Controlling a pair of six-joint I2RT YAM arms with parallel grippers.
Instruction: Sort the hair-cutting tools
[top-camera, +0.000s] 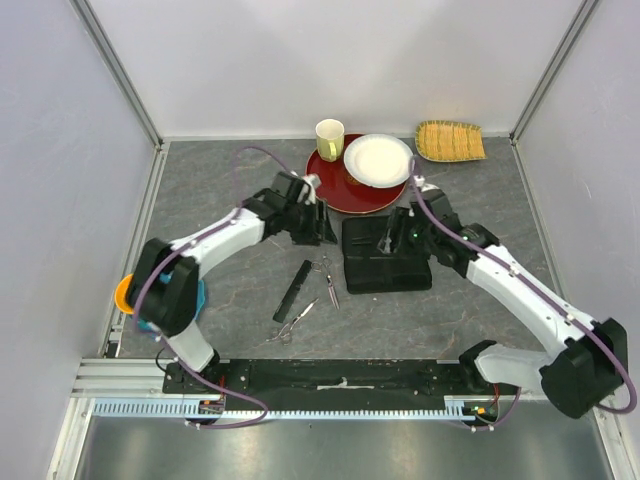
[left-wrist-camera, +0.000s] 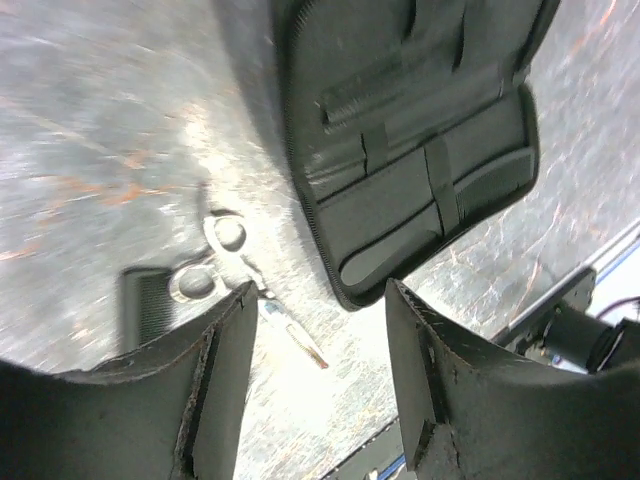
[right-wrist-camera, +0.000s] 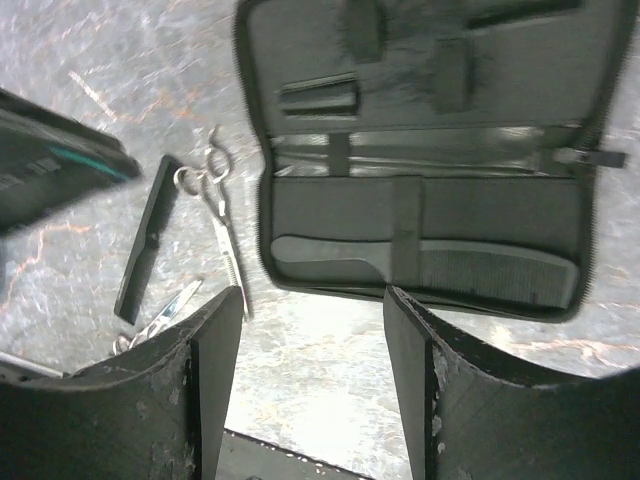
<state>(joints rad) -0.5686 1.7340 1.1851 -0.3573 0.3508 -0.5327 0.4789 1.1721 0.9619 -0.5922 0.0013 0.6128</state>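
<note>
The black case (top-camera: 385, 257) lies open mid-table. A long black comb (right-wrist-camera: 430, 265) sits under a strap in its lower half, and a short black comb-like tool (right-wrist-camera: 318, 97) sits in an upper slot. Left of the case on the table lie one pair of silver scissors (top-camera: 327, 280) (right-wrist-camera: 215, 215) (left-wrist-camera: 225, 255), a second pair (top-camera: 297, 322) (right-wrist-camera: 165, 315) and a flat black comb (top-camera: 294, 290) (right-wrist-camera: 148, 240) (left-wrist-camera: 150, 300). My left gripper (top-camera: 318, 225) (left-wrist-camera: 320, 340) hovers open and empty by the case's left edge. My right gripper (top-camera: 400, 235) (right-wrist-camera: 312, 340) is open and empty above the case.
A red tray (top-camera: 330, 185) at the back holds a white plate (top-camera: 377, 160) and a yellow cup (top-camera: 329, 138). A woven basket (top-camera: 450, 141) sits at the back right. An orange bowl and a blue dish are beside the left arm's elbow.
</note>
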